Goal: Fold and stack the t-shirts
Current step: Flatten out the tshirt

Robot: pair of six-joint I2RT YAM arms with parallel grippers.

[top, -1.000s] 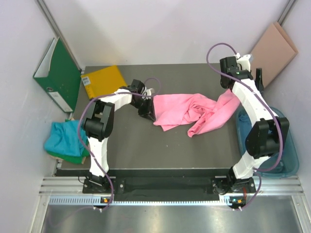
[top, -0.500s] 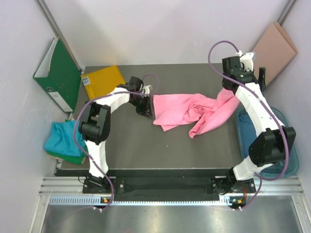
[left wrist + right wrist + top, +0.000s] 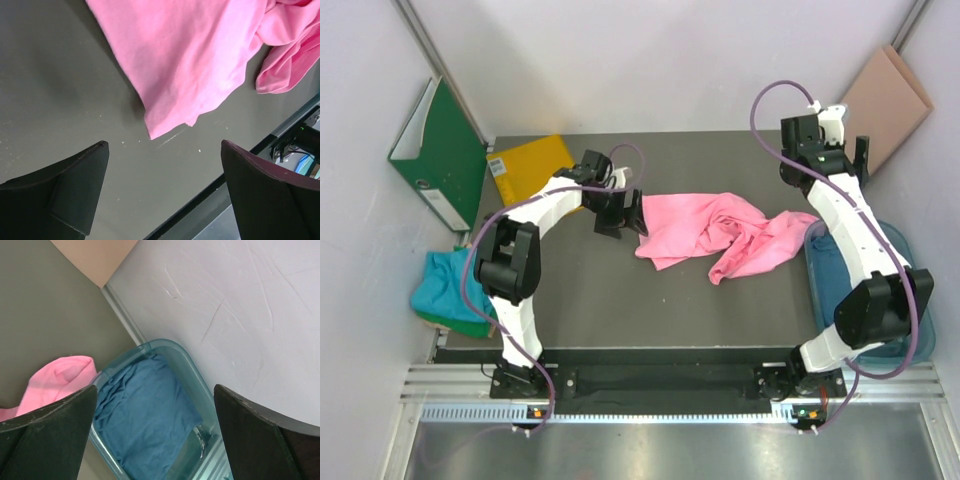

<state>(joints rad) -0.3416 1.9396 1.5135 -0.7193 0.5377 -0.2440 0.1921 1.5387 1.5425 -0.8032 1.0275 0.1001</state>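
A bright pink t-shirt [image 3: 715, 230] lies crumpled across the middle of the dark table, and its left part is spread flat [image 3: 190, 60]. My left gripper [image 3: 623, 215] hangs open just left of that edge. Its jaws [image 3: 164, 145] hold nothing, and only bare table shows between them. Raised at the back right, my right gripper [image 3: 855, 160] is open and empty [image 3: 155, 387], above a dark blue t-shirt [image 3: 145, 425] in a bin. Teal and green t-shirts [image 3: 450, 290] lie piled on the table's left edge.
The see-through teal bin [image 3: 912, 320] stands on the table's right side. A green binder [image 3: 440, 155] leans at the back left beside a yellow sheet [image 3: 530, 165]. A tan board [image 3: 885, 100] leans against the back right wall.
The left gripper has opened, let go of the pink shirt's left edge and backed off slightly. The right arm has risen slightly, and the shirt's right end has dropped flat.
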